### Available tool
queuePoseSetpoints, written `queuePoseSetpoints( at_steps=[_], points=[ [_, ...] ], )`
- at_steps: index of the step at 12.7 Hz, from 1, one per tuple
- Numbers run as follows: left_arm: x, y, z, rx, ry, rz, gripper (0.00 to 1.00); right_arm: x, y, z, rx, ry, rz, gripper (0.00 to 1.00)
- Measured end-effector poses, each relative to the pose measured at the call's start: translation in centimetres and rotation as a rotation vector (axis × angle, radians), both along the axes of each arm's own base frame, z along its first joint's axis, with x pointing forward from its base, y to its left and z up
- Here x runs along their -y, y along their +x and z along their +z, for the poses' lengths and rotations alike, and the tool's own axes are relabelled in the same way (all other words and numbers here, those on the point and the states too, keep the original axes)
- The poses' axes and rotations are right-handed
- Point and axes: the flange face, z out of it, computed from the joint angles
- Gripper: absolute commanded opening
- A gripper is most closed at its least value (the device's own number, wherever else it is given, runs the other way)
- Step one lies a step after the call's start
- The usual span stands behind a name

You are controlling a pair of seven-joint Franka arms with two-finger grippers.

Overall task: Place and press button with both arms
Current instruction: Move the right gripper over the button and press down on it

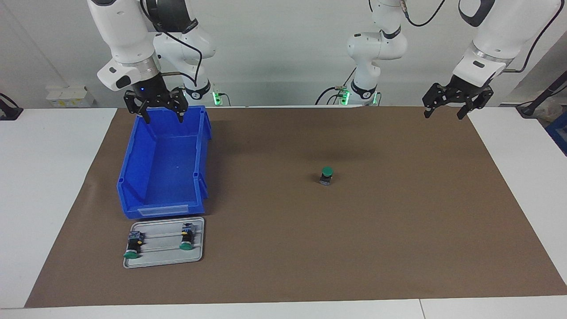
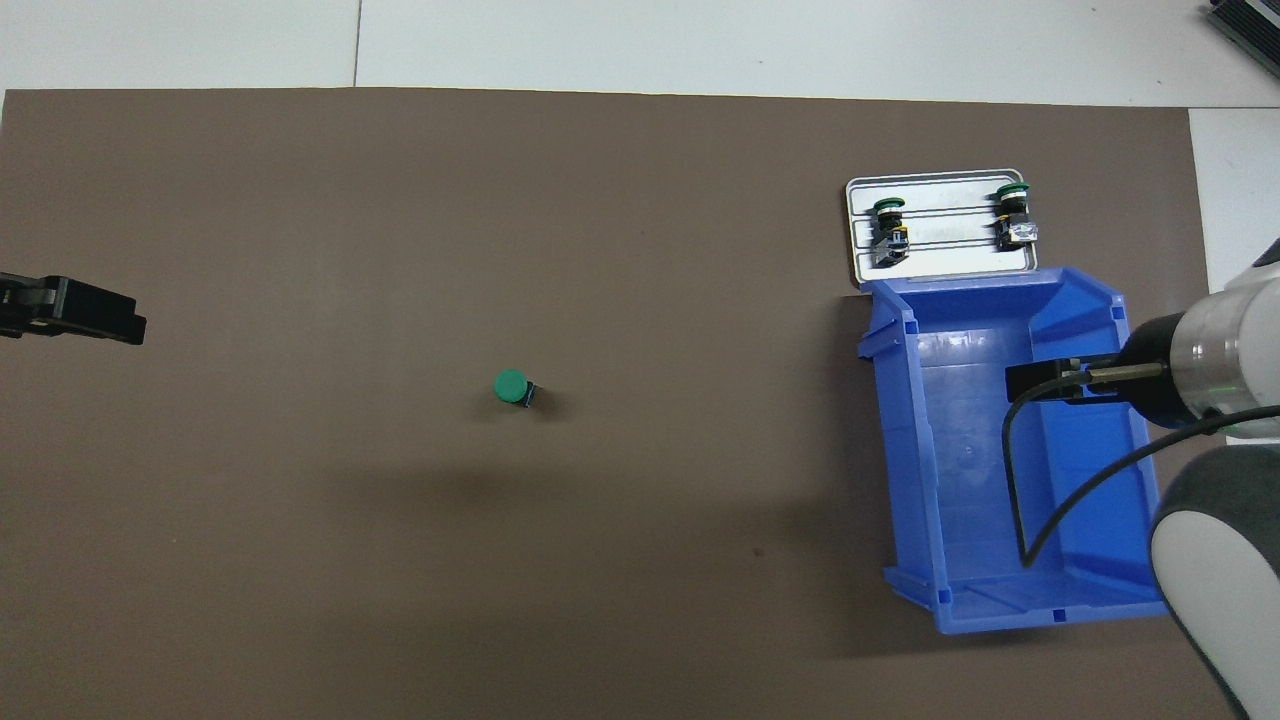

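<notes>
The green-capped button (image 1: 326,175) stands upright alone mid-counter, seemingly placed but not yet pressed. Two more lie on the metal tray (image 1: 198,254). Left gripper (image 1: 456,104), over the brown mat, and right gripper (image 1: 160,107), over the blue bin (image 1: 133,177), hang with fingers released, holding nothing.

green button (image 1: 326,174) upright mid-frame on brown mat (image 1: 354,248), blue bin (image 1: 165,166) left, tray (image 1: 164,259) below, open right gripper (image 1: 161,116) above bin, open left gripper (image 1: 445,114) upper right
</notes>
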Motion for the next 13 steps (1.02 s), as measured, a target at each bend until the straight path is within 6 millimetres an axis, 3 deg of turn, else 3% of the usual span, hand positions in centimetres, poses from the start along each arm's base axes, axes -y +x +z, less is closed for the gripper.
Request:
queuePoseSetpoints(
  at_steps=[4,6,9,12,13],
  points=[
    [0.0,0.0,0.0,0.000,0.000,0.000,1.00,-0.2,0.0,0.3,0.009,0.000,0.005,0.98],
    [0.0,0.0,0.0,0.000,0.000,0.000,1.00,-2.9,-0.2,0.6,0.025,0.003,0.036,0.98],
    [0.0,0.0,0.0,0.000,0.000,0.000,1.00,-14.5,-1.1,1.9,0.062,0.036,0.029,0.95],
    [0.0,0.0,0.0,0.000,0.000,0.000,1.00,-21.7,-0.7,1.0,0.072,0.066,0.046,0.91],
    [0.0,0.0,0.0,0.000,0.000,0.000,1.00,-25.4,-0.9,0.4,0.069,0.079,0.015,0.91]
  ],
)
